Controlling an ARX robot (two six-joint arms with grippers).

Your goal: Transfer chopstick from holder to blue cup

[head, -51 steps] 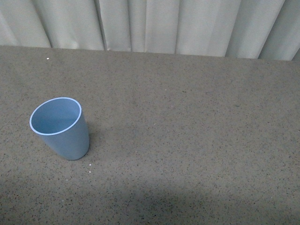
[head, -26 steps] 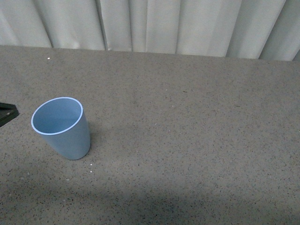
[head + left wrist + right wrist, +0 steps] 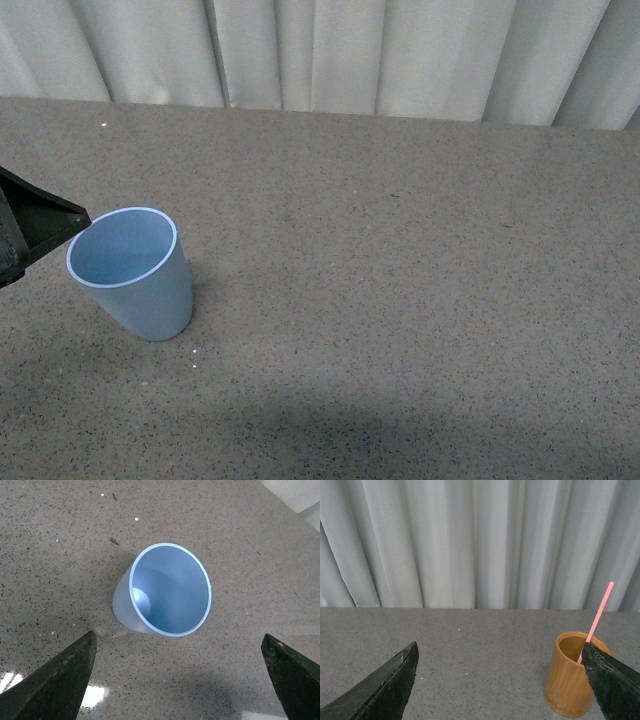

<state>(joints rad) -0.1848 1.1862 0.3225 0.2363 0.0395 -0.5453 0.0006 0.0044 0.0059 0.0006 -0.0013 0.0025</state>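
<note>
The blue cup [image 3: 132,272] stands upright and empty on the speckled table at the left of the front view; it also shows from above in the left wrist view [image 3: 167,596]. My left gripper [image 3: 182,680] is open above the table just short of the cup, and one dark finger [image 3: 35,222] enters the front view at the left edge beside the rim. My right gripper [image 3: 502,680] is open and empty. A pink chopstick [image 3: 598,613] leans in a bamboo holder [image 3: 572,675], next to one right finger [image 3: 615,682].
A pale pleated curtain [image 3: 330,55] hangs along the table's far edge, and it also fills the back of the right wrist view [image 3: 470,540]. The holder does not show in the front view.
The left gripper's finger has come into the front view from the left edge and now reaches beside the cup's rim. The cup has not moved.
</note>
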